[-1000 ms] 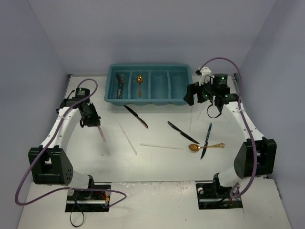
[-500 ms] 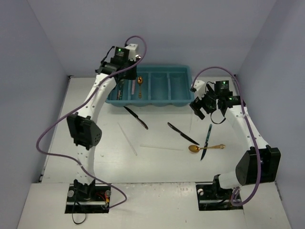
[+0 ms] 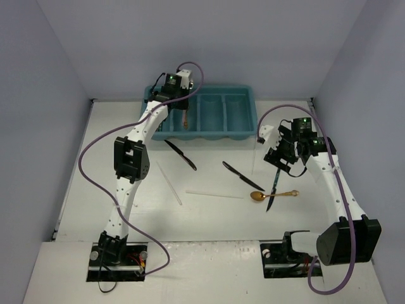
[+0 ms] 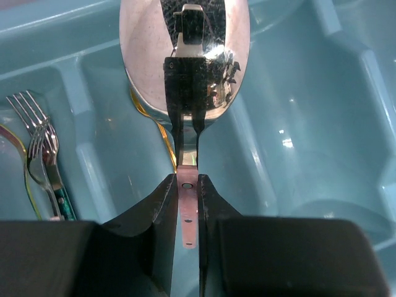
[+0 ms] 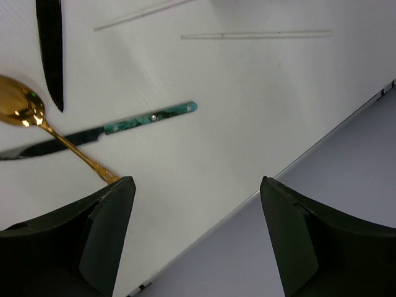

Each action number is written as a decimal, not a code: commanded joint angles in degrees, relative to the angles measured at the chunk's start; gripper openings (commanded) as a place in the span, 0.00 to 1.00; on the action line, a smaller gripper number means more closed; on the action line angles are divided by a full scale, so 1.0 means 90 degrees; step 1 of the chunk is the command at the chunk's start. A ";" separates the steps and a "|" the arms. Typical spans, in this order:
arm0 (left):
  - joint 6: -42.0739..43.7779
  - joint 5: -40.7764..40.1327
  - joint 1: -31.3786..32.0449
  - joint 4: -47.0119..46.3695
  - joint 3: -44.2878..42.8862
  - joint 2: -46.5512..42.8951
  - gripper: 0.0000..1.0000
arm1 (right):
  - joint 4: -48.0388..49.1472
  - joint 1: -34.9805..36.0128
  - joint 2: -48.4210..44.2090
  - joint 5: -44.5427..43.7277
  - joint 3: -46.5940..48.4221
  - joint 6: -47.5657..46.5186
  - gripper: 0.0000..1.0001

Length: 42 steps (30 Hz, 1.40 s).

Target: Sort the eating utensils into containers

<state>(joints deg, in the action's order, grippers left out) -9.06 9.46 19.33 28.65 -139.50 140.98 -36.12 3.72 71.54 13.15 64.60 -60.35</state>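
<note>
My left gripper [image 3: 177,100] is over the teal tray [image 3: 247,95], shut on the pink handle of a silver spoon [image 4: 185,55]. In the left wrist view the gripper [image 4: 185,180] holds the spoon above the second compartment, where a gold spoon [image 4: 162,131] lies. Forks [image 4: 40,151] lie in the leftmost compartment. My right gripper [image 3: 276,158] is open and empty above the table [image 5: 195,185]. Near it lie a gold spoon [image 5: 21,108], a green-handled knife [image 5: 124,127] and another black knife [image 5: 49,49]. Pale sticks [image 5: 257,35] lie beyond.
On the table lie black knives [image 3: 180,154] [image 3: 242,175] [image 3: 274,187], a gold spoon [image 3: 272,195] and thin pale sticks [image 3: 169,183] [image 3: 214,194]. The table's right edge [image 5: 309,154] runs close under my right gripper. Grey walls enclose the table.
My left arm has swung from the table's left side up over the tray, carrying the spoon. My right gripper has moved from the tray's right end down toward the knife and gold spoon.
</note>
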 commanded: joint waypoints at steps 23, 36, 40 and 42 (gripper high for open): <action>-0.0885 0.0656 -0.0216 -0.0097 0.0871 -0.2752 0.67 | -0.2288 -0.0092 0.0307 -0.1242 -0.1017 -0.3479 0.32; -0.0892 0.1131 -0.0514 -0.0006 0.2770 -0.4310 0.75 | -0.2185 0.0135 0.1274 -0.0023 -0.1024 -0.3224 0.39; -0.0792 0.1226 -0.0669 0.0199 0.2994 -0.4425 0.76 | -0.1996 0.0153 0.1564 0.0152 -0.1038 -0.3111 0.40; -0.0820 0.1273 -0.0775 0.0206 0.3060 -0.4447 0.76 | -0.1865 0.0178 0.1649 0.0204 -0.1093 -0.3100 0.40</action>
<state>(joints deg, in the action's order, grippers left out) -16.94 18.97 14.30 31.45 -111.53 104.36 -52.65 4.66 84.95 12.16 54.52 -89.27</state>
